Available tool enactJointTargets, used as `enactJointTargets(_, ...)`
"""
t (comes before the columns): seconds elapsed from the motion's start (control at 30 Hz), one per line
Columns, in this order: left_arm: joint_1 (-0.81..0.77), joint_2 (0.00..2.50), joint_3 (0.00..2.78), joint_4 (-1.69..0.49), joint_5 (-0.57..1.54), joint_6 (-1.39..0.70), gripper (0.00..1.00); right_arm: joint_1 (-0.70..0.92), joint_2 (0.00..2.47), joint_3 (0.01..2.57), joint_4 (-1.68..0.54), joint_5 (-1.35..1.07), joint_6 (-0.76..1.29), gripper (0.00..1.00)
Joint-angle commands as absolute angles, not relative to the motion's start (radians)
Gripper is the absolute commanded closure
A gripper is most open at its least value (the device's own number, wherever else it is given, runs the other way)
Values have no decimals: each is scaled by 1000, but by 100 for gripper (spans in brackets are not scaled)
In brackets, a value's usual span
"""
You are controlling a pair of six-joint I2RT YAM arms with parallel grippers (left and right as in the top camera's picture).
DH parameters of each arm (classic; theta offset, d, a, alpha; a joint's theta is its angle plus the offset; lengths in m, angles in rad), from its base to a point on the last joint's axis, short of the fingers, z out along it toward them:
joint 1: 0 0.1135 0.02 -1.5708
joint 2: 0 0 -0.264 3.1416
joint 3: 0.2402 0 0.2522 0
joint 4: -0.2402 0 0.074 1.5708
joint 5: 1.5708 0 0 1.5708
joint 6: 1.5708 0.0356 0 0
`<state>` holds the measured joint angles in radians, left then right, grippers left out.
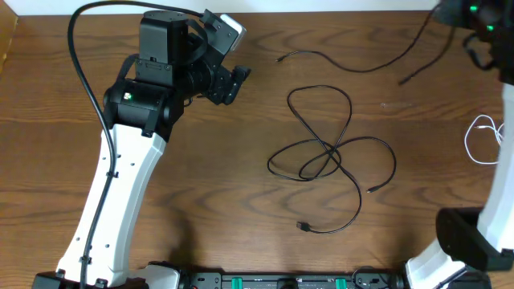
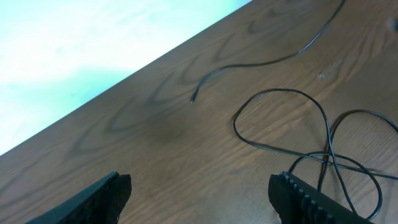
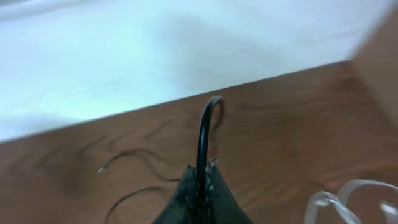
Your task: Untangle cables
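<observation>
Well, table (image 1: 201,185): brown wood; all 3 cables lie on it or hang over it, right of centre.
Left gripper (image 2: 199,186): jaws wide apart and holding nothing, over bare wood toward the far edge.
Right gripper (image 3: 200,183): pinched closed on the long black cable at the far right corner; the cord arches up out of the fingers.
Looped black cable (image 1: 329,148): mid-table, folded into several loops that cross at 1 central point. It lies just ahead of the left gripper and off to 1 side, well below the fingers and not touching them.
Long black cable (image 1: 321,58): runs from a free tip near the far edge across to the right gripper; it looks clear of the looped cord.
White cable (image 1: 480,138): a small curl at the right edge, well apart from both black cords.
Plug (image 1: 303,227): the small end of the looped cable, nearest the front edge.
Handling: likely thin, light and limp, so it would slide on the wood and trail after any pull. Tugging an end could tighten the crossing.
Hold: probably an outer loop or the plug end, with fingertips low against the table.
</observation>
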<state>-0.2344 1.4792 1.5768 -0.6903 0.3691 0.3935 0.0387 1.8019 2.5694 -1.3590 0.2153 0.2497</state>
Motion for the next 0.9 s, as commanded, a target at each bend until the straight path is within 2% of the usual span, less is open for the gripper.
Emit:
enactJointTargets(0.0,-230,1478,1580,-687,385,400,24,-38,1749,2581,-1399,368,285,99)
enactJointTargets(0.47,-230,1478,1580,-688,385,400,24,-358,1760,2580,-1536,571,389,99)
enactJointTargets(0.73,-230,1478,1580,-687,385,400,24,-533,1810,2558,-1555,541,412,99)
enactJointTargets(0.87,-230,1478,1580,-687,385,400,24,-564,1852,2505,-1561,461,411,99)
